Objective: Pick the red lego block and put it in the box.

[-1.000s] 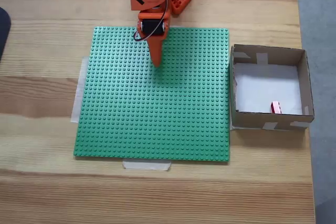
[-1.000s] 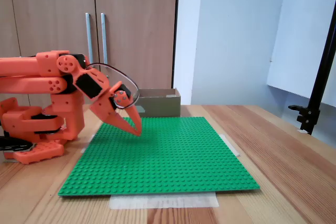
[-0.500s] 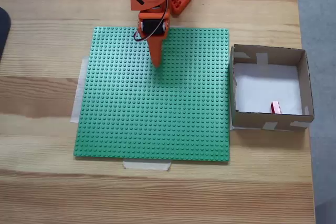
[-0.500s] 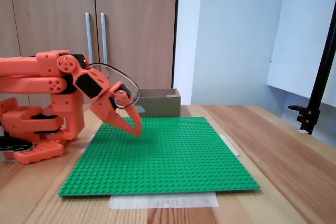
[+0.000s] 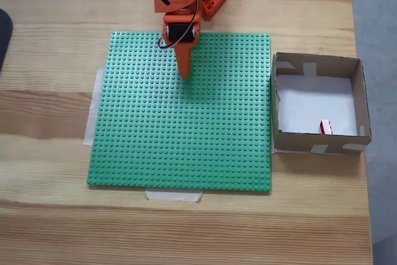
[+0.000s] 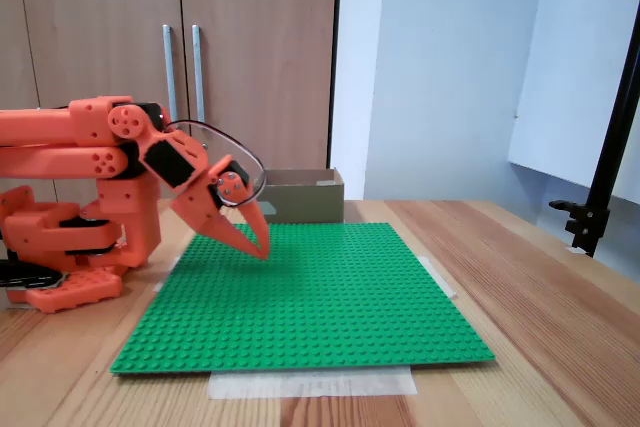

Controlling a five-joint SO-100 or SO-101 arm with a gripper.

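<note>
The red lego block lies on the white floor of the box, close to its near wall, in a fixed view from above. The box also shows behind the arm in a fixed view from the side. My orange gripper hangs over the far part of the green baseplate, well left of the box. Its fingers are shut with nothing between them, tips pointing down just above the studs, as the gripper shows from the side.
The green baseplate is taped to the wooden table. The arm's base stands at the table's far edge. A black stand rises at the right; cupboard doors stand behind.
</note>
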